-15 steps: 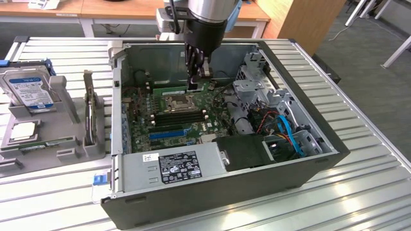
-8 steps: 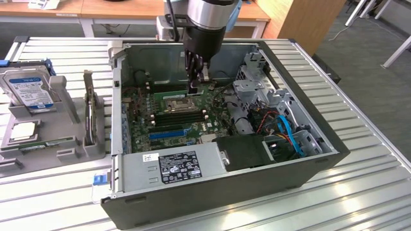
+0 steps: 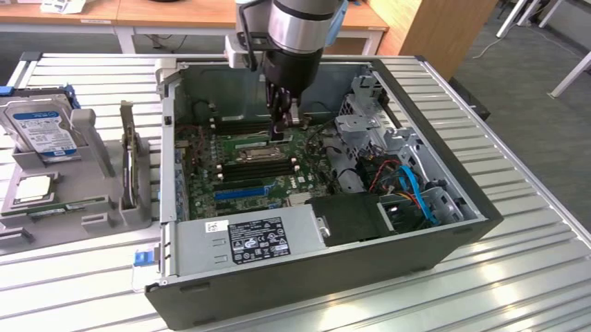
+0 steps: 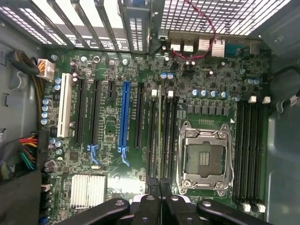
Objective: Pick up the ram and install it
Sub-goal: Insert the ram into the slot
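Exterior view: arm reaches down into open PC case (image 3: 461, 207), gripper (image 3: 284, 117) low over motherboard (image 3: 277, 183), at 1 o'clock of CPU socket (image 3: 261, 146). Wrist view: I see jaws closed on ram (image 4: 160, 136), edge-on, lined up between black slots (image 4: 169, 136) just beside socket; seated or not, I cannot tell.

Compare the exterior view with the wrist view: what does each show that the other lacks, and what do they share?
Exterior view: a hard drive in its grey holder, the power supply and the blue cables. Wrist view: the white slot and the ram, edge-on, at the fingers. Shared: the CPU socket, the blue slot and the black slots.
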`<state>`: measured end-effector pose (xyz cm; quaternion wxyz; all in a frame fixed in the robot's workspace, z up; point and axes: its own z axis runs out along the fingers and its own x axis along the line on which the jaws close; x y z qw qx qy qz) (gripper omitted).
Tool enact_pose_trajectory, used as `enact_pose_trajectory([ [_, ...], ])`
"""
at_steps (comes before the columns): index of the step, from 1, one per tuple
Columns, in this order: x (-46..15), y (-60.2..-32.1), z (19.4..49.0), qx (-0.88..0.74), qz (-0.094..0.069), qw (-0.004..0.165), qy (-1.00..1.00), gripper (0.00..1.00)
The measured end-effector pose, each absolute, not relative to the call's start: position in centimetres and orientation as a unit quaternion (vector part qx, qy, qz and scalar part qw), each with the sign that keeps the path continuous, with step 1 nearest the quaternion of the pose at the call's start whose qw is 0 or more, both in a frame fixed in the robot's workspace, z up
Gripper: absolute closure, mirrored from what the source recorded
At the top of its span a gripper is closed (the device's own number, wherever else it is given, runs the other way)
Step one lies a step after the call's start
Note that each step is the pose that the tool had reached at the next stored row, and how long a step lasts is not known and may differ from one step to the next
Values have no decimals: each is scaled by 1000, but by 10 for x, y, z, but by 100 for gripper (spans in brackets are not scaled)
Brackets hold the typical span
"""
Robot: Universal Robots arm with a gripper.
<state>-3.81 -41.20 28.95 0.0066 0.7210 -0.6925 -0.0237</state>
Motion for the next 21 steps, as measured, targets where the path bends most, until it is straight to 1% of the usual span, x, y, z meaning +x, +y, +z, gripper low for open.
enact_pose_trajectory([
  [14,-38,-412,270,721,-20,3,-693,89],
  [21,-38,-412,269,721,-20,3,-693,89],
])
